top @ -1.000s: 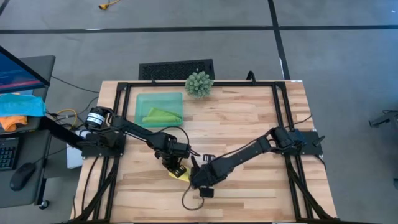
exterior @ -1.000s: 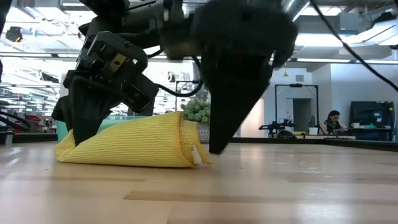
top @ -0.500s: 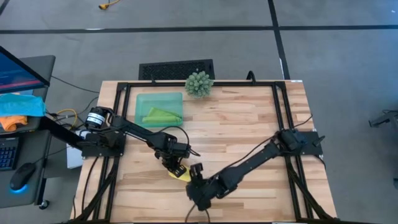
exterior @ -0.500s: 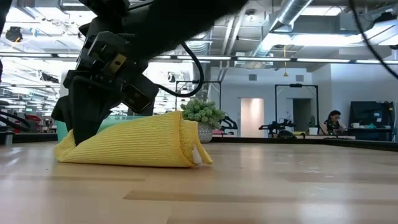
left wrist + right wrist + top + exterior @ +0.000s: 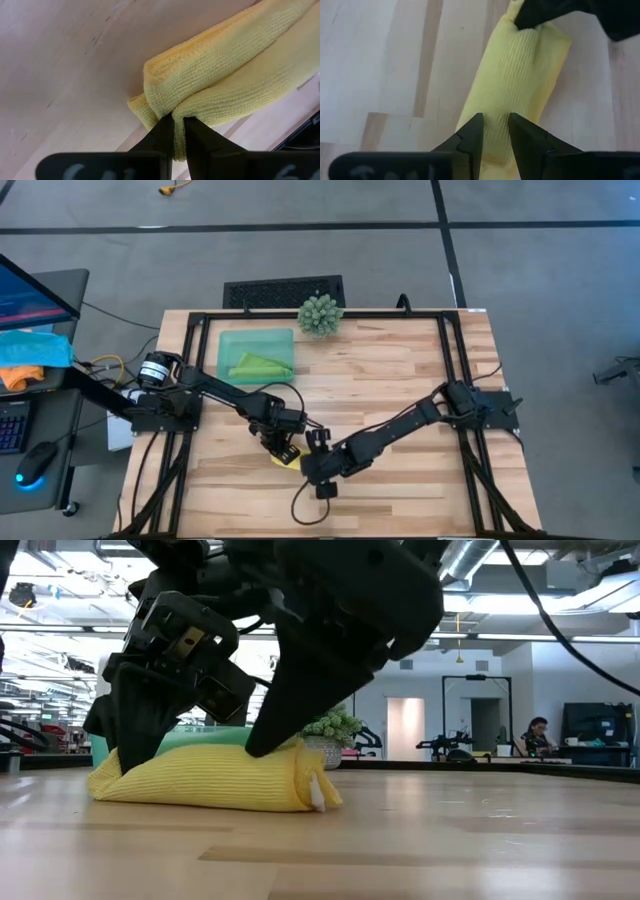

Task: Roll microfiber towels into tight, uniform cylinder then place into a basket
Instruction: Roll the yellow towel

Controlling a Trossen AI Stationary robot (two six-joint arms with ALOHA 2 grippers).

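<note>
The yellow towel (image 5: 205, 780) lies as a short rolled bundle on the table's near middle and also shows in the high view (image 5: 288, 461). My left gripper (image 5: 177, 120) is shut on the bundle's left end as the low view shows it (image 5: 120, 755). My right gripper (image 5: 495, 117) comes down on the bundle's other end (image 5: 265, 745), its fingers close together with towel between them. The green towel (image 5: 258, 366) lies bunched in the teal basket (image 5: 228, 342) at the far left. My left gripper pinches a fold at the roll's end (image 5: 165, 107) between its two fingers, several layers together. The fingers slant down from above. The roll lies on the table. My right gripper has its fingers (image 5: 470, 135) across the roll's other end (image 5: 495, 135), with a ridge of towel between them. They slant down from above onto its top, which is flattened under them (image 5: 285, 750). The roll rests on the table.
A spiky green ball plant (image 5: 320, 314) stands at the far edge, right of the basket. Black frame rails (image 5: 450, 370) run along the table's left, right and far sides. Bare wood lies to the right of the towel (image 5: 400, 380).
My right gripper, standing just beside the roll's end, has drawn back toward the table's near edge and up, then come back down onto that end. The roll's raised end now sits lower and flatter.
</note>
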